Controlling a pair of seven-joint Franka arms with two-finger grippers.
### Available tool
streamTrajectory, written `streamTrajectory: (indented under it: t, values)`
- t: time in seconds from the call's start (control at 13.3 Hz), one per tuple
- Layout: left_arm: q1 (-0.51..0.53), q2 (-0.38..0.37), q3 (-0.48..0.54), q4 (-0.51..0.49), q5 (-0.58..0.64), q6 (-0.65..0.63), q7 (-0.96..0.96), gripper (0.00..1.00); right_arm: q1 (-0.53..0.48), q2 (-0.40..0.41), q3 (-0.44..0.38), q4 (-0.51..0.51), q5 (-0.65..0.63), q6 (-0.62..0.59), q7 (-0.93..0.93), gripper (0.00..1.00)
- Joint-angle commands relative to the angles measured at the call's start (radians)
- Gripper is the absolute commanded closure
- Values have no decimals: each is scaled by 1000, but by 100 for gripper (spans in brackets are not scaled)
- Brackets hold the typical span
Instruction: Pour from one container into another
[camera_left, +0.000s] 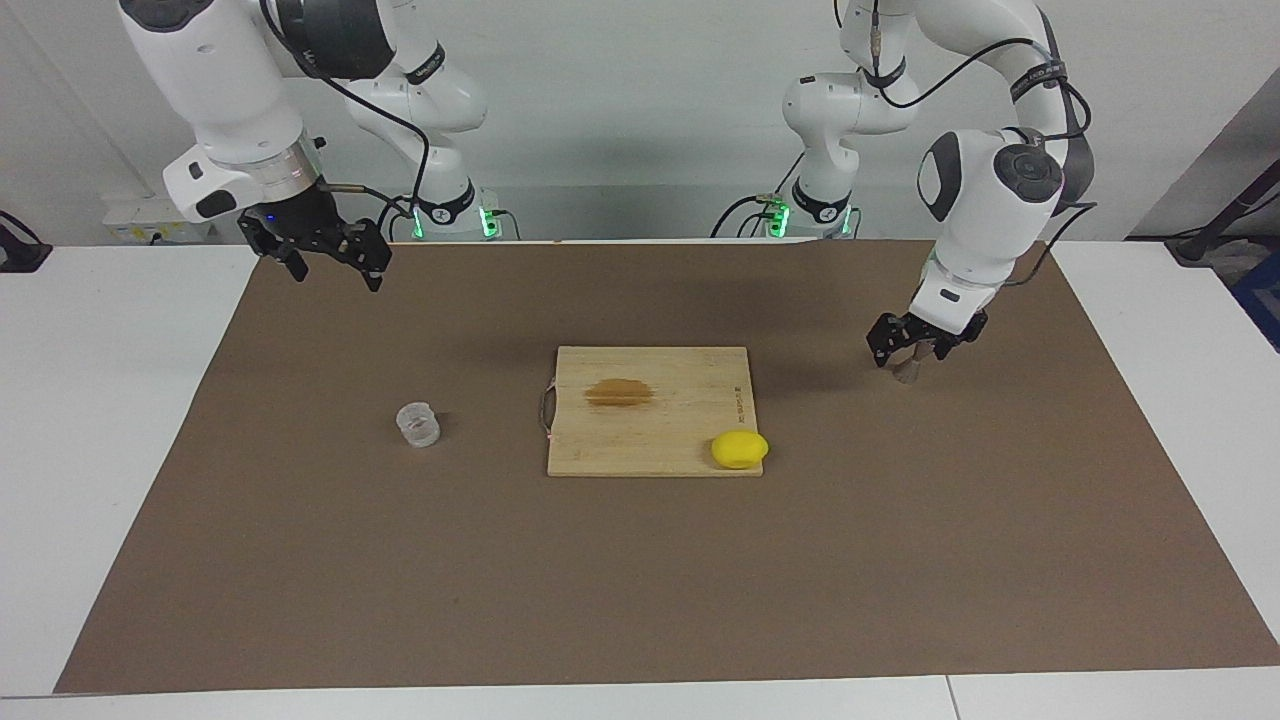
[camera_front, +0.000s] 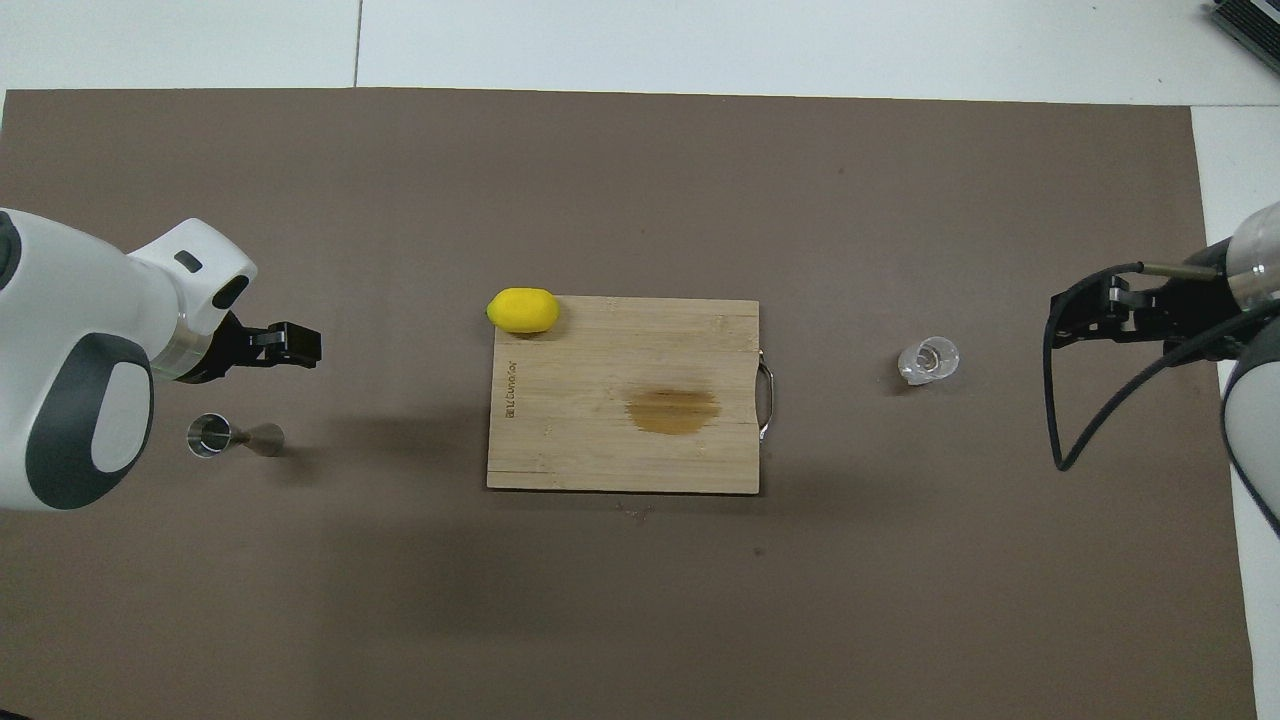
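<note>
The clear plastic cup (camera_left: 418, 423) stands upright on the brown mat toward the right arm's end, beside the cutting board; it also shows in the overhead view (camera_front: 928, 360). The metal jigger (camera_front: 235, 437) stands upright on the mat toward the left arm's end. In the facing view only its lower part (camera_left: 908, 375) shows below my left gripper. My left gripper (camera_left: 905, 350) is open and empty, raised over the mat close beside the jigger; in the overhead view (camera_front: 292, 343) it is clear of it. My right gripper (camera_left: 332, 258) (camera_front: 1085, 318) is open and empty, raised over the mat beside the cup.
A wooden cutting board (camera_left: 690, 440) (camera_front: 560, 450) with a brown stain and a metal handle lies mid-mat. A yellow lemon (camera_left: 740, 449) (camera_front: 523, 310) rests at the board's corner farthest from the robots, toward the left arm's end. White table surrounds the mat (camera_left: 640, 580).
</note>
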Motion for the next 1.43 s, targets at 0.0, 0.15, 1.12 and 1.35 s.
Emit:
streamTrajectory:
  t: [0.0,0.15,1.12,1.35]
  values:
    - [84,41,7,127,-117,-144,107,0,-13,-8,5,-3,11,21,-14,2]
    - [147,57,9,161,-196,-194,309,0,-13,-8,5,-9,11,52,-14,3]
    - [595,287,6,250,-641,-559,1230,0,-16,20,4,-9,-2,81,147,4]
    - [644,333,4,237,-720,-577,1451,0,-22,46,4,-9,10,104,296,3]
